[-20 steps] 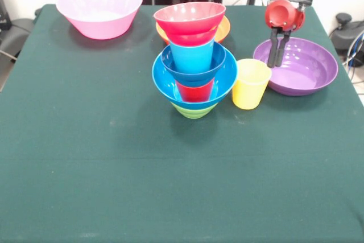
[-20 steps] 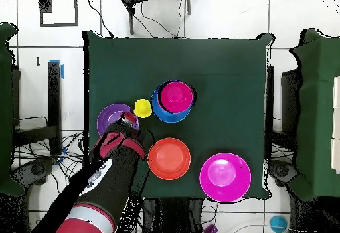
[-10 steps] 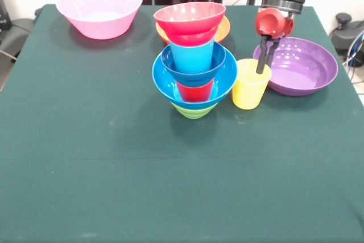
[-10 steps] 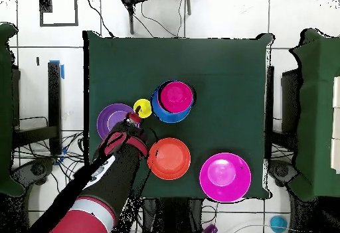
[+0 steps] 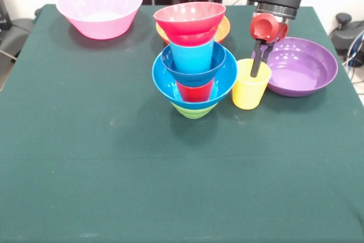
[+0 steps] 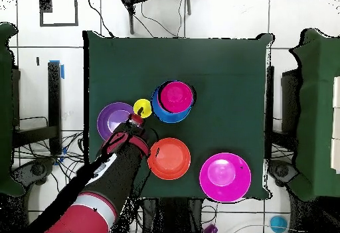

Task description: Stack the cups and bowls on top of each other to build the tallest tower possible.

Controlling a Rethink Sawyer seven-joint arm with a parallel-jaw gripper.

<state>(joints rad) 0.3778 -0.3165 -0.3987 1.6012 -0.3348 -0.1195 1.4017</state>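
Over the yellow cup (image 5: 251, 83), the gripper (image 5: 257, 66) is hanging — tips dipping at the cup's far rim, fingers spread open — beside the tower (image 5: 194, 61).

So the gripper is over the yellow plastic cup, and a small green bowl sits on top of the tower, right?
Not quite. In the front view the gripper is at the yellow plastic cup, but the tower is topped by a small red bowl; the green bowl is its base.
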